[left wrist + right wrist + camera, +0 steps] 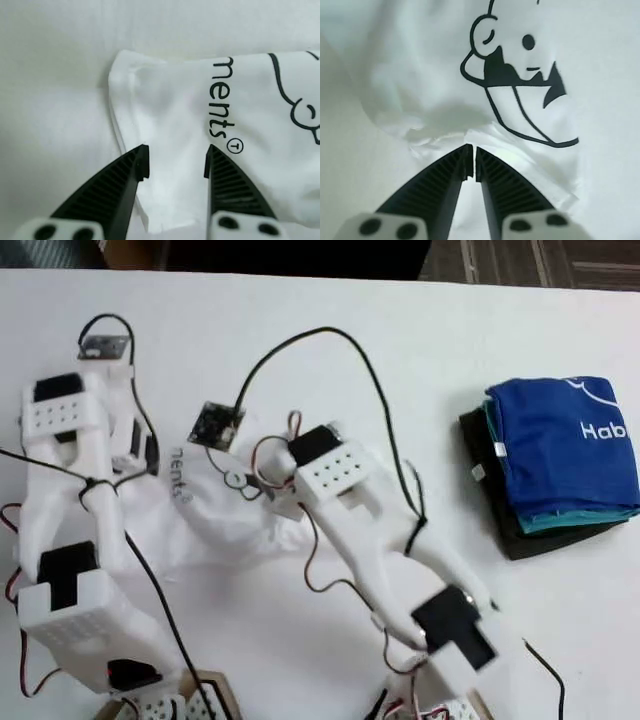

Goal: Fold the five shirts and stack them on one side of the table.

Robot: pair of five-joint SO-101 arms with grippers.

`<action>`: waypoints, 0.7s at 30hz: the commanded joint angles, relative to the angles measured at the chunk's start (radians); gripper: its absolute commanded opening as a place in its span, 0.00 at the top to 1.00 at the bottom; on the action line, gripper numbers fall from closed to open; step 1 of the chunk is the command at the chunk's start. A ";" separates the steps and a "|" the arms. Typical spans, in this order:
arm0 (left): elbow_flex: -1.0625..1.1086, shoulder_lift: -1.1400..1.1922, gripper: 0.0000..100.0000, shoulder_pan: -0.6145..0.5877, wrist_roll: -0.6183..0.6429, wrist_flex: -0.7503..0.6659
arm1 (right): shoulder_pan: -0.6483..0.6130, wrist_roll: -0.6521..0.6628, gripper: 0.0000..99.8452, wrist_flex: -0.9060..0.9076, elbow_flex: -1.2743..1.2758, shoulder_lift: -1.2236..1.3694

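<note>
**Both pincers at one shirt: the left stands astride its edge, the right is closed on a fold**

The white shirt (pixel 170 100) lies crumpled on the worktop (pixel 420 330) between the two arms, and each pincer meets it at a different part.

The left pincer (pixel 176 156) is open, its fingers spread with cloth between them. The shirt's folded edge runs lengthwise, from ahead of the tips back under one finger. Bare worktop lies outside that finger, and the body of the shirt with its row of print spreads out past the other. A straight closing here would probably catch the edge strip rather than the whole thickness.

The right pincer (pixel 471 159) is closed down to a thin slit. A puckered ridge of cloth sits right at its tips, so it looks to be pinching that fold. The printed figure lies just ahead of the tips and the shirt spreads away beyond it.

The stack of folded shirts (pixel 560 455) sits well apart, out past the right arm (pixel 370 520) on the side away from the left arm (pixel 70 490). That makes the right arm the nearer one for carrying the shirt over. The shirt is not yet flat, but the fold is already well under way.
</note>
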 commanded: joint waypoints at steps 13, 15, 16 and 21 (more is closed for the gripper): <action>0.117 0.002 0.73 -0.147 0.005 -0.044 | 0.346 -0.014 0.85 -0.038 0.103 -0.159; 0.176 0.002 0.73 -0.149 0.005 -0.087 | 0.377 -0.041 0.85 -0.081 0.155 -0.159; 0.197 0.002 0.73 -0.149 0.005 -0.103 | 0.392 -0.061 0.85 -0.107 0.178 -0.159; 0.291 0.002 0.72 -0.150 0.005 -0.207 | 0.444 -0.152 0.85 -0.185 0.226 -0.159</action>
